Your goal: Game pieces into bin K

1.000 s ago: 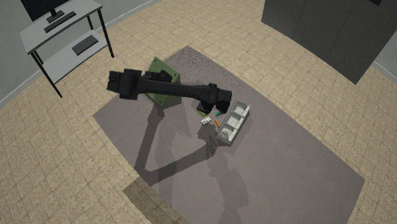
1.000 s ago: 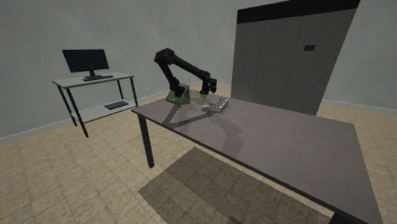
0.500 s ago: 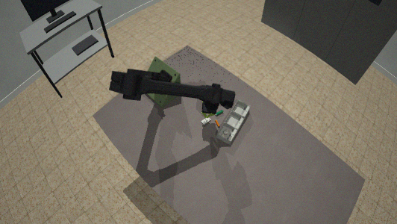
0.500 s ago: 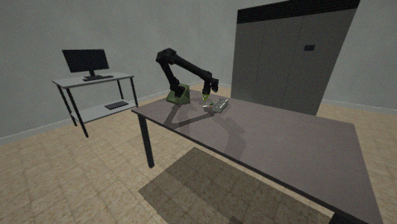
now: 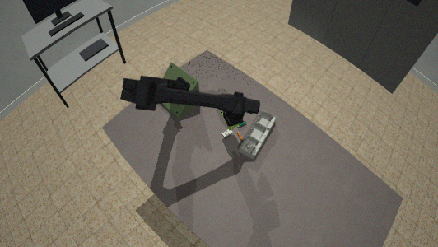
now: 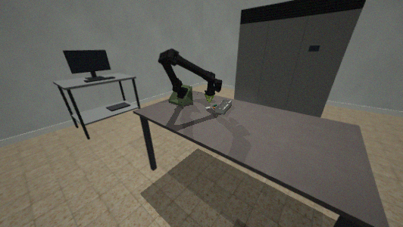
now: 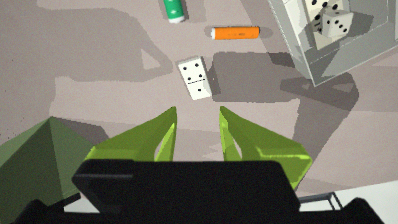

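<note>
A white domino (image 7: pixel 196 77) lies flat on the table just ahead of my gripper's green fingertips. The gripper hovers above the table, fingers partly apart with nothing between them. It also shows in the overhead view (image 5: pixel 234 122), with the domino (image 5: pixel 226 132) beside it. A grey bin at the upper right of the wrist view holds a white die (image 7: pixel 336 22). I cannot read any bin's letter. The bin is the near end of a row of three bins (image 5: pixel 257 135).
An orange pen-like stick (image 7: pixel 235 33) and a green battery (image 7: pixel 174 9) lie on the table beyond the domino, between it and the bins. The arm's green base (image 5: pixel 181 88) stands at the table's back edge.
</note>
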{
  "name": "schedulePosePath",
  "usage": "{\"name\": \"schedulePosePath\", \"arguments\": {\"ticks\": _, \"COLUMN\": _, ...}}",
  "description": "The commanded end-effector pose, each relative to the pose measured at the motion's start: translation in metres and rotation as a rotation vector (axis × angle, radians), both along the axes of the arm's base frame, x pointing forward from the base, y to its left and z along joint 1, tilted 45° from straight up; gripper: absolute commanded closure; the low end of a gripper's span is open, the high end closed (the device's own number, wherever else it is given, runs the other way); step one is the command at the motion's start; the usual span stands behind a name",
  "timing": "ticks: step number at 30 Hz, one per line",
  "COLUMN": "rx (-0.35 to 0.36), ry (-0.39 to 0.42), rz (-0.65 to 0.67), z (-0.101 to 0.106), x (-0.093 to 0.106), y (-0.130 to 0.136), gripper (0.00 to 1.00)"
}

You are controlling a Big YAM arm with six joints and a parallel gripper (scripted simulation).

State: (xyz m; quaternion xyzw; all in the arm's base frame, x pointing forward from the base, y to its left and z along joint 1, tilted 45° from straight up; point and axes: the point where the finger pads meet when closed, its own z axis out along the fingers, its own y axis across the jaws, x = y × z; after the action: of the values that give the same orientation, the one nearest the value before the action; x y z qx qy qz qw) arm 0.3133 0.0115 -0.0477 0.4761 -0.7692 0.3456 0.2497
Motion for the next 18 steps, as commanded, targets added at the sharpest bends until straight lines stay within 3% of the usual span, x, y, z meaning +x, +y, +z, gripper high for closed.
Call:
{"name": "schedulePosePath", "arguments": {"ticks": 1, "rx": 0.055, "ry": 0.068, "rz": 0.132, "z": 0.005, "x": 0.01, "y": 0.01, "gripper": 0.61}}
{"name": "schedulePosePath", "arguments": {"ticks": 7, "rx": 0.11, "ry": 0.146, "rz": 0.255, "z": 0.01, "x": 0.004, "y": 0.002, "gripper": 0.61}}
{"name": "schedulePosePath", "arguments": {"ticks": 12, "rx": 0.111, "ry": 0.139, "rz": 0.284, "z": 0.012, "x": 0.008, "y": 0.012, "gripper": 0.61}}
{"name": "schedulePosePath", "arguments": {"ticks": 18, "rx": 0.108, "ry": 0.148, "rz": 0.276, "z": 0.011, "x": 0.0, "y": 0.006, "gripper": 0.61}}
